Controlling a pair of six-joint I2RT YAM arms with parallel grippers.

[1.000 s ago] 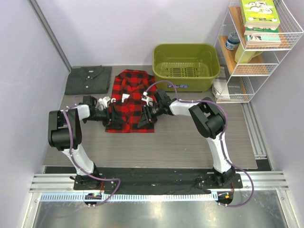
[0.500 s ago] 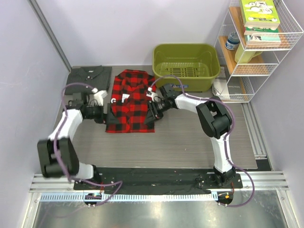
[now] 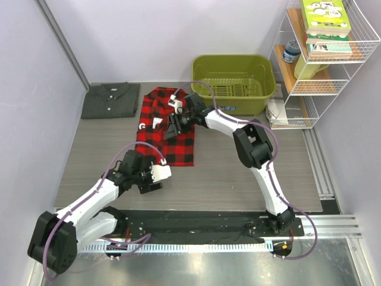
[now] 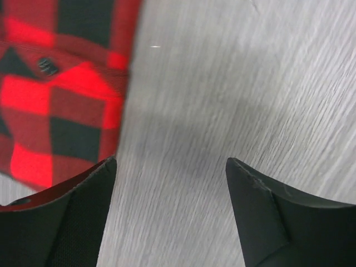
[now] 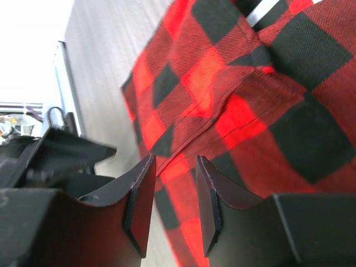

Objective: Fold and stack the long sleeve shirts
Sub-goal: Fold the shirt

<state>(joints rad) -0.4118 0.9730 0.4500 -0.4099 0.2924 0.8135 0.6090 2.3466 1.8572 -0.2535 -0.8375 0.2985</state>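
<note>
The red-and-black plaid shirt point(image 3: 165, 132) lies folded into a narrow upright rectangle at the middle back of the table, its white neck label showing. The dark grey shirt point(image 3: 111, 100) lies folded at the back left. My right gripper point(image 3: 174, 124) hovers over the plaid shirt's upper middle; in the right wrist view its jaws point(image 5: 172, 167) stand a little apart with plaid cloth point(image 5: 267, 111) behind them. My left gripper point(image 3: 157, 176) is open and empty over bare table just near of the shirt's front left corner; the shirt's edge point(image 4: 61, 100) shows in the left wrist view, beside the gripper point(image 4: 169, 167).
A green plastic basin point(image 3: 233, 83) stands at the back, right of the plaid shirt. A white wire shelf point(image 3: 324, 59) with books stands at the back right, a booklet point(image 3: 277, 110) at its foot. Purple walls close in both sides.
My left arm has pulled back from the shirt's left edge to the near side of it. My right gripper has moved from the shirt's right edge up over its upper middle.
</note>
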